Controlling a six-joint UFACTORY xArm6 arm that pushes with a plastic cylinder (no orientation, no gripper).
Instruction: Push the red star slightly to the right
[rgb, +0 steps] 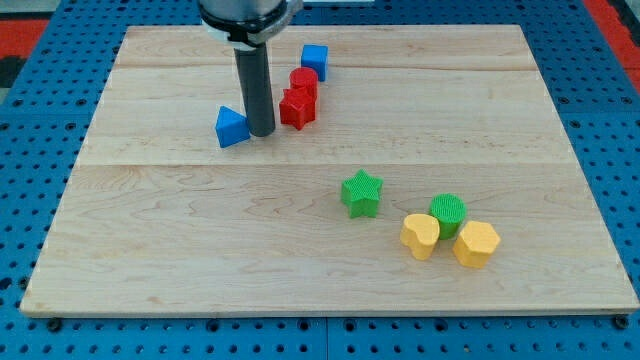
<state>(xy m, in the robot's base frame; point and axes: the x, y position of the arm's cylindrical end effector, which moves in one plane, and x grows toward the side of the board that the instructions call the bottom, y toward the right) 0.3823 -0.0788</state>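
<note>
The red star (296, 108) lies on the wooden board in the upper middle of the view. A red cylinder (304, 81) touches it just above, and a blue cube (314, 60) sits above that. My tip (262, 131) rests on the board just left of the red star, a small gap apart. A blue triangle (231, 127) sits right beside the tip on its left.
A green star (362, 193) lies right of the board's centre. A green cylinder (448, 213), a yellow heart (420, 236) and a yellow hexagon (476, 244) cluster at the lower right. The wooden board (150, 230) sits on a blue pegboard.
</note>
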